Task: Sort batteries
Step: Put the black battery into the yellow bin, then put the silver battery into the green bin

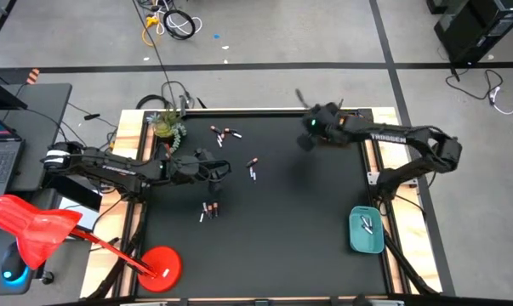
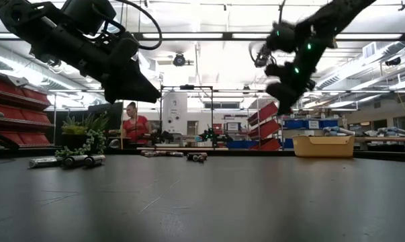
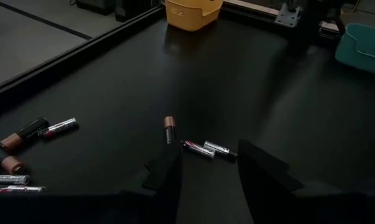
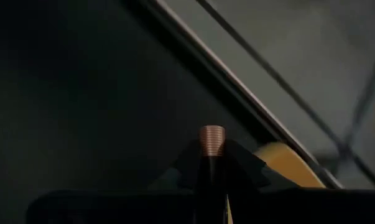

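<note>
Batteries lie scattered on the black mat: a group at the far left (image 1: 225, 132), three in the middle (image 1: 253, 166) and a few nearer (image 1: 209, 208). My left gripper (image 3: 209, 186) hovers open over the mat's left half (image 1: 218, 167), just short of the middle batteries (image 3: 209, 149), with nothing between its fingers. My right gripper (image 1: 307, 140) is raised high over the far right part of the mat (image 2: 283, 104). It is shut on one copper-ended battery (image 4: 212, 138). A yellow tray (image 4: 287, 163) shows beyond its fingers. My right gripper pinches a battery between its two fingers. The battery's copper-coloured end (image 4: 212, 134) sticks out past the fingertips (image 4: 237, 158), so it lies along the fingers. The fingers slant downward, and the battery is lifted clear of the table. Its body is hidden between the fingers.
A teal tray (image 1: 366, 229) holding batteries sits at the near right of the mat. The yellow tray (image 2: 323, 146) stands at the far right edge, and a small plant (image 1: 167, 125) at the far left corner. A person (image 2: 133, 126) is in the room behind.
</note>
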You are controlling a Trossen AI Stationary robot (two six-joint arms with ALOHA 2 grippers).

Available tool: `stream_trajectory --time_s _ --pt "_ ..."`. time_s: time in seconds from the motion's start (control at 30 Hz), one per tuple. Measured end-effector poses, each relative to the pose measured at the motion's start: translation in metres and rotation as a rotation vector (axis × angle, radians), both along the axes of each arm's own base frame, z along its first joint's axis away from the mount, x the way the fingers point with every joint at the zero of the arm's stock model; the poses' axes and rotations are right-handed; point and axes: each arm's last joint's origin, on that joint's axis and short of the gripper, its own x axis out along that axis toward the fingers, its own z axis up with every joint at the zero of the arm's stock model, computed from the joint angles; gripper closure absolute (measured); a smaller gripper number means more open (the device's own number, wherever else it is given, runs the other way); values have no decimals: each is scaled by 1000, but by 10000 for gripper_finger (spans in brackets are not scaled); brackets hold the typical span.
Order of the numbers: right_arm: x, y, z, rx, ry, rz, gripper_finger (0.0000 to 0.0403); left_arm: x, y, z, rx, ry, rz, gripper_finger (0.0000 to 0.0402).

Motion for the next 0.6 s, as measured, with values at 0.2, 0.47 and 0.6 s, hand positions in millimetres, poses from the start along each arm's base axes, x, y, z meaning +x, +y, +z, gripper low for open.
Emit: stream_trajectory --time_s 0.2,0.47,0.6 --pt "-33 -47 -16 91 24 -180 334 1 0 2 20 -13 -9 245" --pt "-40 -65 -42 221 57 -178 270 1 0 2 24 -14 -10 245" --pt "-33 -59 -22 166 3 -168 255 1 0 2 24 -12 -10 245"
